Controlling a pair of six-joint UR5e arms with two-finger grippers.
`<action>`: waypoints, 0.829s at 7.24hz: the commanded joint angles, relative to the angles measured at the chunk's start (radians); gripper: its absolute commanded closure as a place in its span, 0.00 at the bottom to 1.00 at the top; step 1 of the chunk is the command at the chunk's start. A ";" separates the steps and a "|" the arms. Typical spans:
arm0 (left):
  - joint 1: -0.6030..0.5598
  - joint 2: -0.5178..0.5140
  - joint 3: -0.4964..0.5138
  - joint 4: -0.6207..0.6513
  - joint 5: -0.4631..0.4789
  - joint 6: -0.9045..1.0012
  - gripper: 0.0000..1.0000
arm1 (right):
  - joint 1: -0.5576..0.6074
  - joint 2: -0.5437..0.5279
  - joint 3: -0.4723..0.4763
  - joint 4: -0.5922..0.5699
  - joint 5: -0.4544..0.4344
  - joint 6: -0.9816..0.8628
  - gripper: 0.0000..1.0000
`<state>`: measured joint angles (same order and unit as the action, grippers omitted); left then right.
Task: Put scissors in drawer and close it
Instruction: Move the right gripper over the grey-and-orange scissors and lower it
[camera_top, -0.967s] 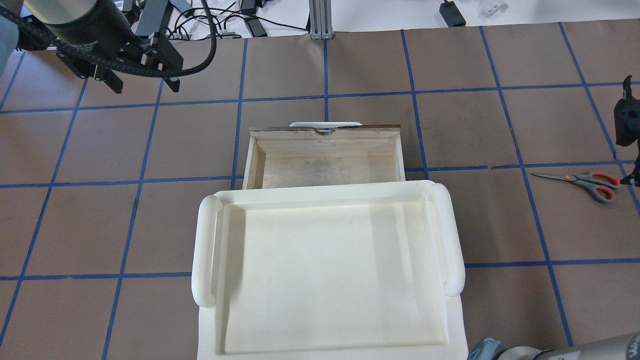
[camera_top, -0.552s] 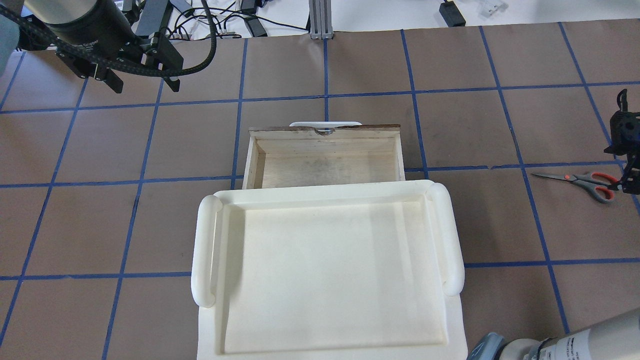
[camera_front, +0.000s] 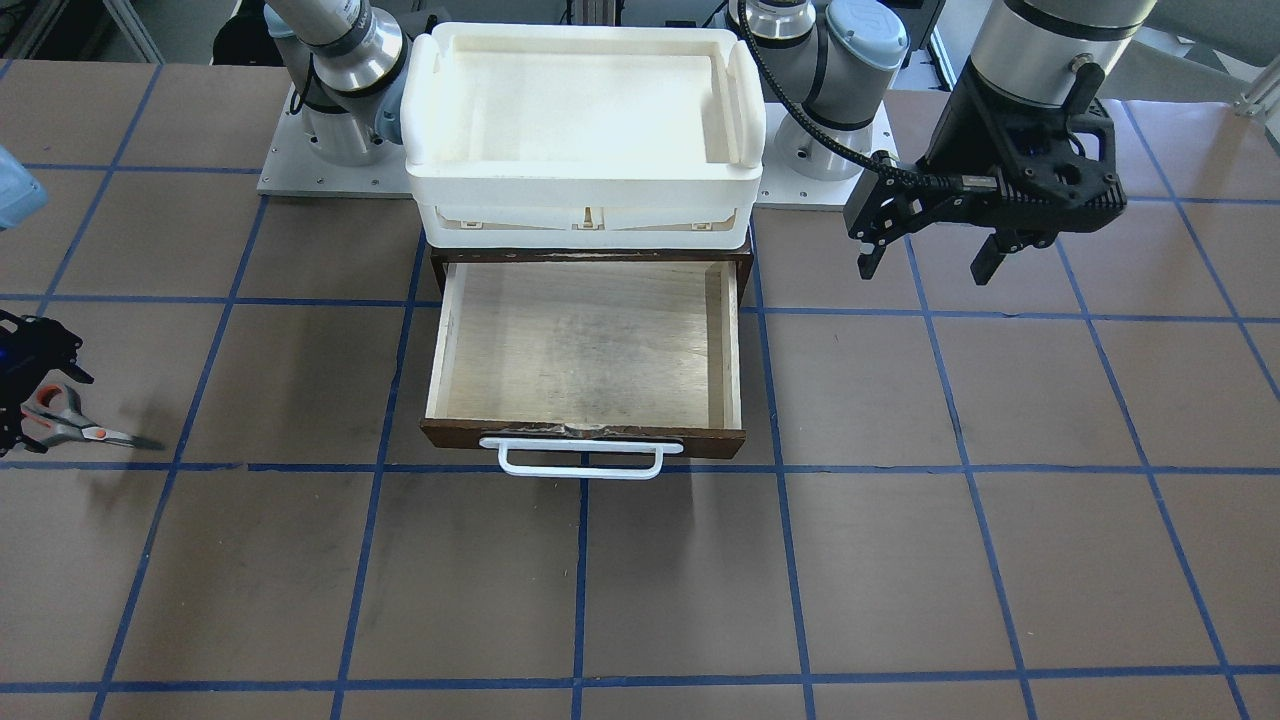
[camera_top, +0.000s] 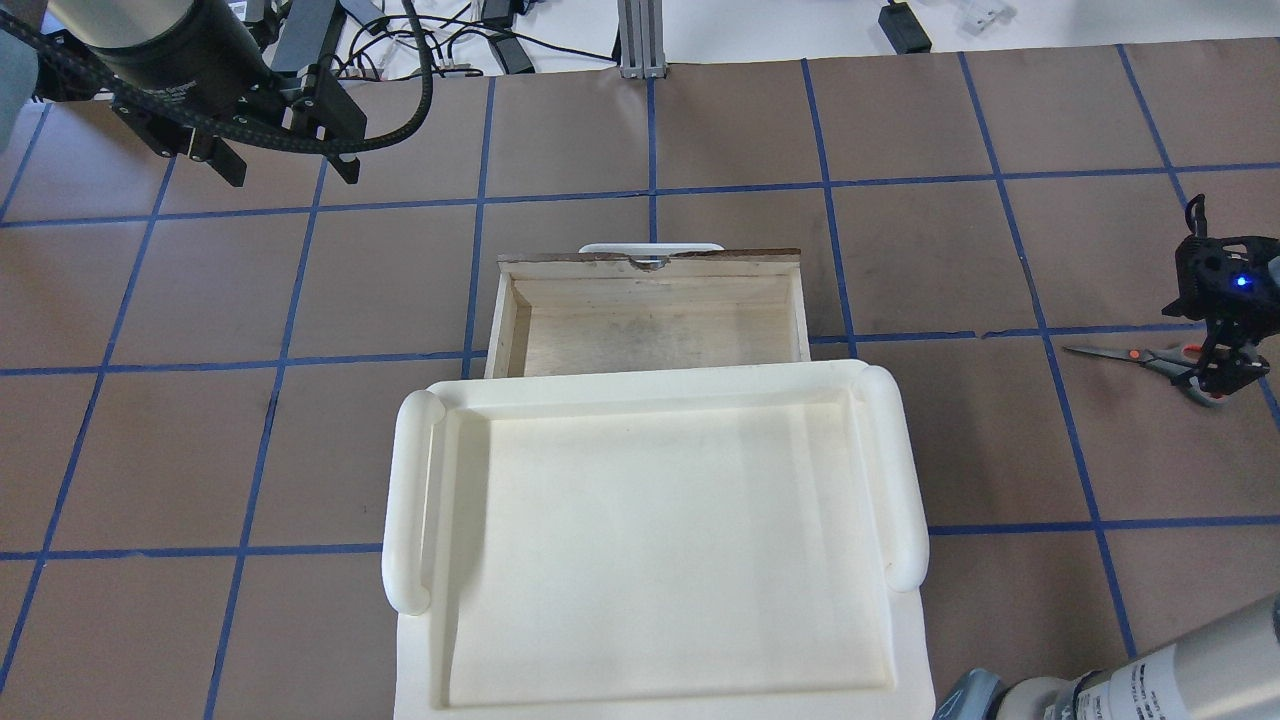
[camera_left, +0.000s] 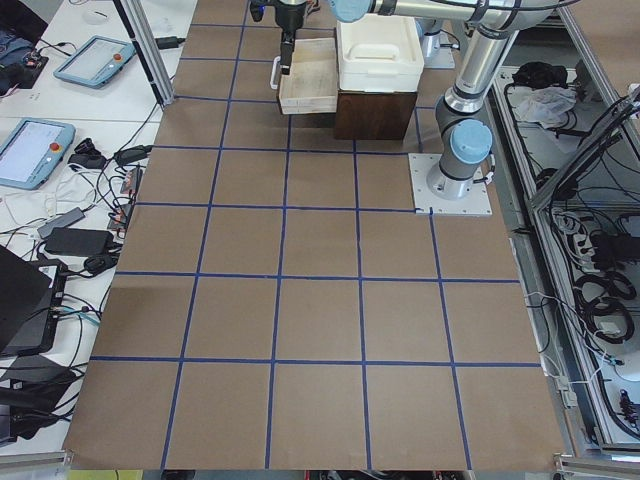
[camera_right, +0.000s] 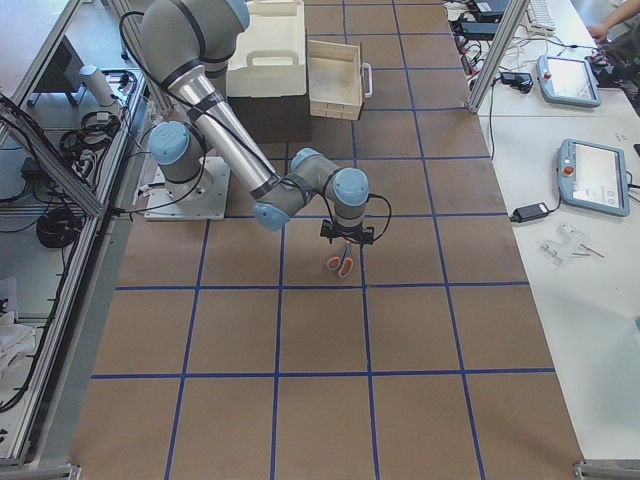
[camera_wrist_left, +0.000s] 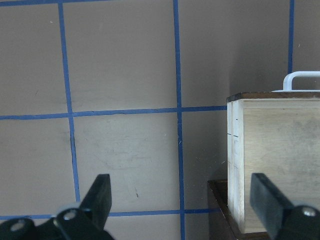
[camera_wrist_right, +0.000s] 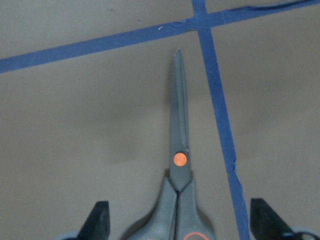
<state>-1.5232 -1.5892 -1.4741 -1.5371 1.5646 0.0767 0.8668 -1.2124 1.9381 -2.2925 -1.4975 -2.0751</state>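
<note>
- Compared with a second ago, the right end effector (camera_wrist_right: 182, 222) sits further in from the overhead frame's right edge, over the handles of the scissors (camera_top: 1135, 354).
- Its fingers are spread, straddling those handles; the scissors lie flat on the table (camera_front: 1000, 500), centre right overhead.
- Left end effector (camera_front: 926, 265), upper left overhead, hangs spread.
- Drawer (camera_top: 650, 335) stands open, centre.

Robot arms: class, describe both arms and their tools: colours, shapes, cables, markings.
Both arms are silver-grey metal tubes with pale blue joint caps: left arm, right arm. The left tool is angular and black with two fingers, fed by a black braided cable. The right tool is black too, showing a small blue light.
</note>
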 joint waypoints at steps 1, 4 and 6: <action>0.000 0.000 0.000 0.000 0.000 0.000 0.00 | 0.014 0.017 -0.002 -0.013 -0.012 0.003 0.01; 0.000 0.002 0.000 0.000 0.000 0.000 0.00 | 0.014 0.044 -0.005 -0.015 -0.012 0.006 0.10; 0.000 0.002 0.000 0.000 0.000 0.000 0.00 | 0.017 0.042 -0.008 -0.018 -0.053 0.006 0.38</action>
<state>-1.5233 -1.5878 -1.4742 -1.5370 1.5647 0.0767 0.8816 -1.1708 1.9318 -2.3077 -1.5248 -2.0701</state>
